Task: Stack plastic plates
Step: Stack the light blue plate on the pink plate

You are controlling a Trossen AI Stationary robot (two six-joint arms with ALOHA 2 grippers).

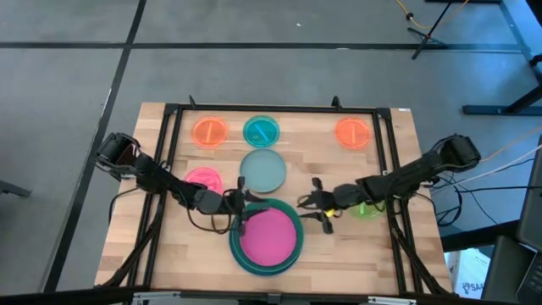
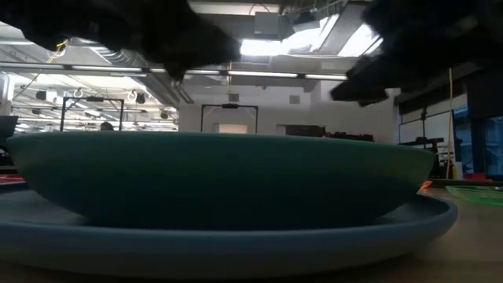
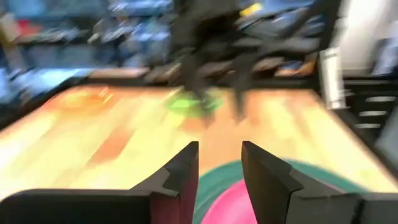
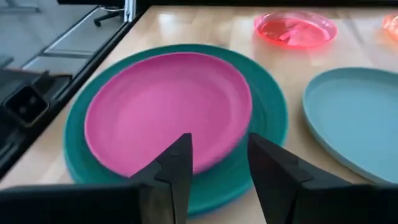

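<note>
A magenta plate [image 1: 269, 235] lies inside a large green plate [image 1: 240, 257]. The low view shows the green plate [image 2: 220, 181] resting on a blue plate [image 2: 236, 248]. A pale teal plate [image 1: 263, 170] lies flat just beyond the stack. Small plates lie flat on the wood: two orange ones [image 1: 210, 132] [image 1: 352, 132], a teal one [image 1: 261, 130], a pink one [image 1: 203, 180], and a lime one [image 1: 369, 209] partly under the right arm. My left gripper [image 1: 240, 210] [image 3: 217, 163] is open over the stack's far-left rim. My right gripper [image 1: 319, 205] [image 4: 217, 155] is open just right of the stack, pointing at the magenta plate [image 4: 168, 112].
A black metal frame [image 1: 174, 135] runs along the table's left, far and right sides. Bare wood lies between the stack and the near edge, and between the pale teal plate and the right orange plate. In the low view both arms show dark above the stack.
</note>
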